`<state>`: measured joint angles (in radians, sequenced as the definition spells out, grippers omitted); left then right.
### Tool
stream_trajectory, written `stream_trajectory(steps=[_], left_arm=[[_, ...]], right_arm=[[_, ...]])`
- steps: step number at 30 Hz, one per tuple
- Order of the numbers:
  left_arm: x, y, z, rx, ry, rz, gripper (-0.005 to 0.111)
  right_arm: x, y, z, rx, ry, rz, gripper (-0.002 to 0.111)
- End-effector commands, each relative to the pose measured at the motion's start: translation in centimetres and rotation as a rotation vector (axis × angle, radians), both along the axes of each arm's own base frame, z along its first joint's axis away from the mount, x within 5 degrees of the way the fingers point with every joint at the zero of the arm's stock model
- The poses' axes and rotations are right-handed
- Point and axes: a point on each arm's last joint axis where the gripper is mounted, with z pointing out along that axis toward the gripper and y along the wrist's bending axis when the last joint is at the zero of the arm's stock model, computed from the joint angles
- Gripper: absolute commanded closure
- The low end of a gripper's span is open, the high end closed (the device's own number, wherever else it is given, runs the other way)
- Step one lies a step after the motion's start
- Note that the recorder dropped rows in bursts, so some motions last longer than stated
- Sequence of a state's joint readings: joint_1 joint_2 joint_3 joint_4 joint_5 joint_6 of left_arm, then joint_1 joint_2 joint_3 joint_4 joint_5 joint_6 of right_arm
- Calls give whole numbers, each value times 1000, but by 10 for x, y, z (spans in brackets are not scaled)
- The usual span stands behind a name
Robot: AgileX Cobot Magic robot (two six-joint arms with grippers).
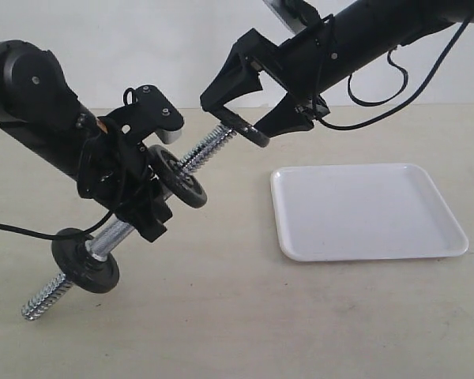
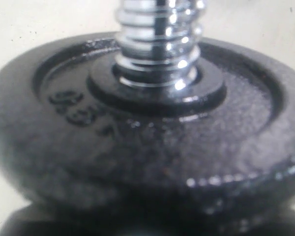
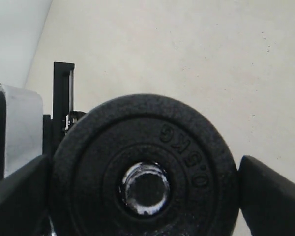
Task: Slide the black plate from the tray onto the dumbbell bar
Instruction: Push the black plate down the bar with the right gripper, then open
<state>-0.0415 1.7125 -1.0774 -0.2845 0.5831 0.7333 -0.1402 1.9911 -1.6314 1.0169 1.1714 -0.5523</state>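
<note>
Left gripper [image 1: 138, 213]: clenched at the jaws on the smooth chrome middle of the bar; bar held tilted, low at the left and high at the right.

Lower disc [image 1: 85, 260]: black, threaded onto the low end of the bar, with a short run of coarse thread sticking out below it toward the counter; contact with the counter not clear.

Dumbbell bar [image 1: 201, 154]: chrome rod running from the lower left up toward the centre; coarse thread at both ends; upper thread also seen close up from the left wrist [image 2: 157, 44].

Middle disc [image 1: 179, 178]: black, on the bar just beside the left gripper on its upper side; out of focus and filling the left wrist view [image 2: 137, 157], with raised lettering on its face and the thread passing through the centre hole.

Black plate [image 1: 246, 128]: at the high tip of the bar, edge-on in the exterior view; face-on in the right wrist view [image 3: 137, 123], with the chrome bar end showing in the centre hole.

Right gripper [image 1: 237, 114]: spread wide at the jaws, one on each side of the plate's rim, grasping the black plate.

Tray [image 1: 363, 213]: white, flat on the counter at the right, well apart from the plate.

Counter [image 1: 245, 324]: pale beige, matte.
</note>
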Motion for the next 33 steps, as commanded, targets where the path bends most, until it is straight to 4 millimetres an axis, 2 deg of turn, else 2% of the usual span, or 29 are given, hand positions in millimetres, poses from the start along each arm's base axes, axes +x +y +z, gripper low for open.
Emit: stream_trajectory(steps=[1,13,17,21,23,26,33], left_arm=[[13,0,33,-55,-216,88,103],[15,-1,35,-84,-236,115,103],[15,-1,35,-84,-236,115,103],[15,-1,35,-84,-235,114,103],[15,-1,35,-84,-235,114,103],[15,-1,35,-84,-235,114,103],[14,-1,35,-83,-230,111,103]], right_arm=[[-4,13,24,140,-35,23,100],[-3,15,29,180,-81,31,100],[-3,15,29,170,-104,45,83],[-3,15,29,169,-106,46,54],[-3,15,29,169,-106,46,44],[-3,15,29,170,-103,45,39],[-3,14,29,167,-111,47,39]])
